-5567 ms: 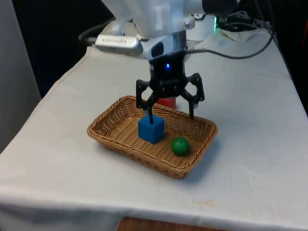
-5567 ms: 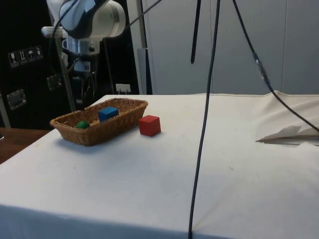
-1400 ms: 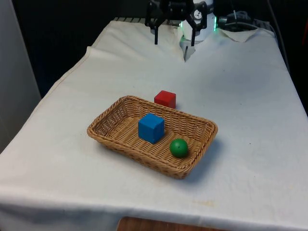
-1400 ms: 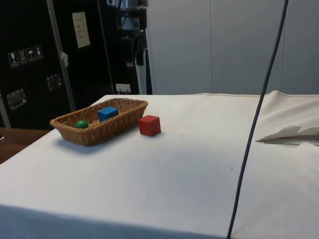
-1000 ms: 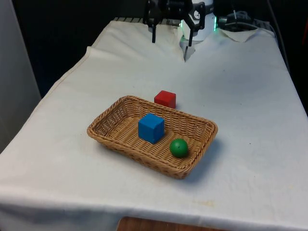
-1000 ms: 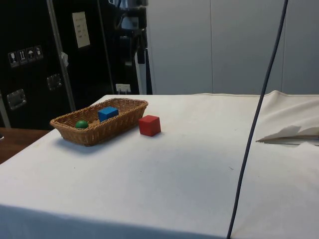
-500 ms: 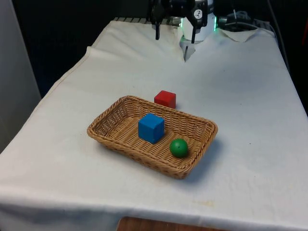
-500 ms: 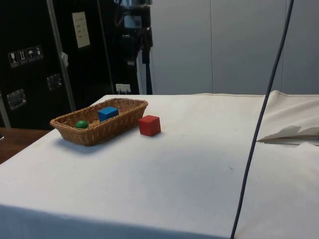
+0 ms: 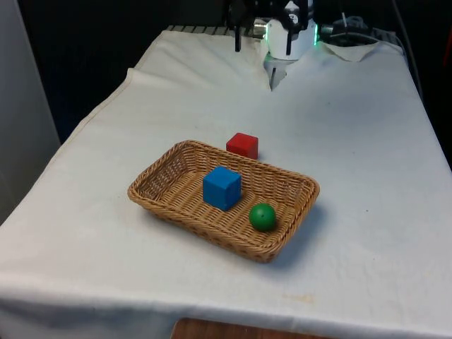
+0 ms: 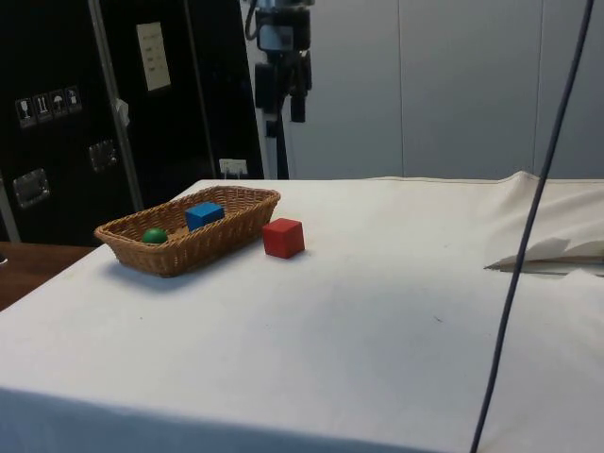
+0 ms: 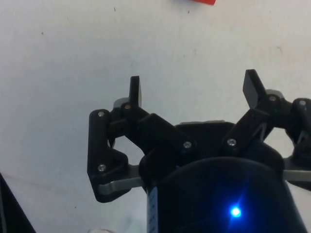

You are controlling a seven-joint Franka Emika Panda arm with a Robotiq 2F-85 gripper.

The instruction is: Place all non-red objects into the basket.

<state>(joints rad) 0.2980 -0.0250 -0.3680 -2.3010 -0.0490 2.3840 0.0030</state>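
A wicker basket (image 9: 167, 173) (image 10: 236, 230) sits mid-table with a blue cube (image 9: 222, 187) (image 10: 204, 215) and a green ball (image 9: 263, 216) (image 10: 155, 235) inside it. A red cube (image 9: 243, 145) (image 10: 283, 237) rests on the cloth just behind the basket, touching nothing; a corner of the red cube (image 11: 203, 2) appears at the wrist picture's edge. My gripper (image 11: 194, 90) (image 10: 285, 111) hangs high above the cloth just behind the red cube, well away from the basket. It is open and holds nothing, with bare cloth under its fingers.
A black cable (image 10: 528, 236) hangs across the side view's right. Crumpled cloth (image 10: 552, 250) lies at that side of the table. The robot base (image 9: 288, 35) stands at the table's far end, and wide bare cloth surrounds the basket.
The gripper, once low over the basket beside the blue cube, has lifted and pulled back to just behind the red cube. In the last second it drifted toward the front view's right.
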